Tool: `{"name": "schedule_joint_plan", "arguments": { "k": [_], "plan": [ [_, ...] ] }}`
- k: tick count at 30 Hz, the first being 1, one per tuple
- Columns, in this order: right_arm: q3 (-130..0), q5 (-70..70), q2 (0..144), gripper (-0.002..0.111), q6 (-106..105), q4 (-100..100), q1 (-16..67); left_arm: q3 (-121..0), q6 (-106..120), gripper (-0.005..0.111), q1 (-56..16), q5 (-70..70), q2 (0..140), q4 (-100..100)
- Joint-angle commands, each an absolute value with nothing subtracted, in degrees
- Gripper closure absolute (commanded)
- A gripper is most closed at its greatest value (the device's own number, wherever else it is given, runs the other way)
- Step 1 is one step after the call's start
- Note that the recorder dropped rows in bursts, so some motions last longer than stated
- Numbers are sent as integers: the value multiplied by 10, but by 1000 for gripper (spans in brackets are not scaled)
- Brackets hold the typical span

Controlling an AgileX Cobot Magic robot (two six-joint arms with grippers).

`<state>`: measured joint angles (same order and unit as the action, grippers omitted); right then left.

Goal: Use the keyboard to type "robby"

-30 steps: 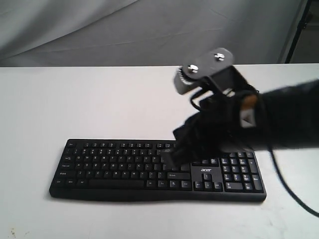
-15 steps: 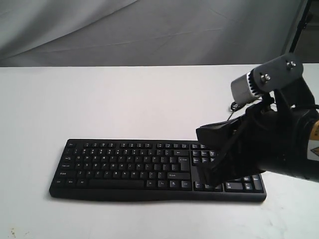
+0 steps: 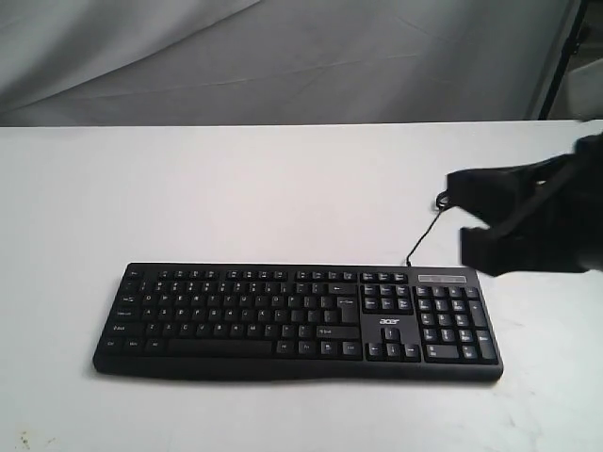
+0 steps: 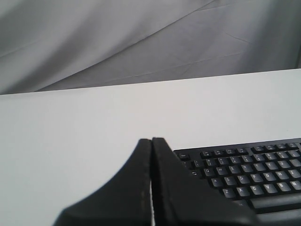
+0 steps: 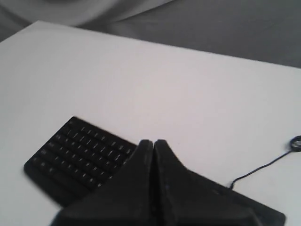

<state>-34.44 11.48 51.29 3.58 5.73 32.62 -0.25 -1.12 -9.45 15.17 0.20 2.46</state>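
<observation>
The black keyboard [image 3: 283, 320] with its white "acer" logo lies flat on the white table [image 3: 188, 188], its thin cable [image 3: 424, 235] curling off behind the number pad. My right gripper [image 3: 462, 221] hovers blurred at the right edge, above and behind the number pad and clear of the keys. The right wrist view shows the right gripper [image 5: 153, 141] shut and empty above the keyboard [image 5: 80, 150] and cable [image 5: 263, 167]. My left gripper [image 4: 151, 139] is shut and empty, near the keyboard's [image 4: 254, 174] Esc end. The exterior view does not show the left gripper.
A creased grey cloth [image 3: 283, 56] hangs behind the table. A dark stand pole [image 3: 565, 56] leans at the far right corner. Bare white tabletop surrounds the keyboard on all sides.
My right arm has swung from over the keyboard's middle out to the right and back, leaving the whole keyboard uncovered.
</observation>
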Motion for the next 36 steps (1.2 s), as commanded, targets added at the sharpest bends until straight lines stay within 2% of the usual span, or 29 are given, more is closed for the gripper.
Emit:
{"name": "schedule_joint_plan", "arguments": {
  "k": [1, 8, 12, 22, 30, 36],
  "plan": [
    [-301, 119, 434, 108, 36, 47, 250, 0, -13, 107, -98, 148, 0, 27],
    [-189, 117, 261, 108, 36, 62, 107, 0, -13, 107, -98, 148, 0, 27],
    [-147, 117, 183, 108, 36, 66, 54, 0, -13, 107, -98, 148, 0, 27],
    [-117, 114, 180, 108, 35, 50, 47, 0, -13, 107, -98, 148, 0, 27],
    [-52, 37, 210, 108, 35, 26, 46, 0, -13, 107, -98, 148, 0, 27],
    [-22, 44, 163, 108, 35, 16, 46, 0, -13, 107, -98, 148, 0, 27]
  ]
}}
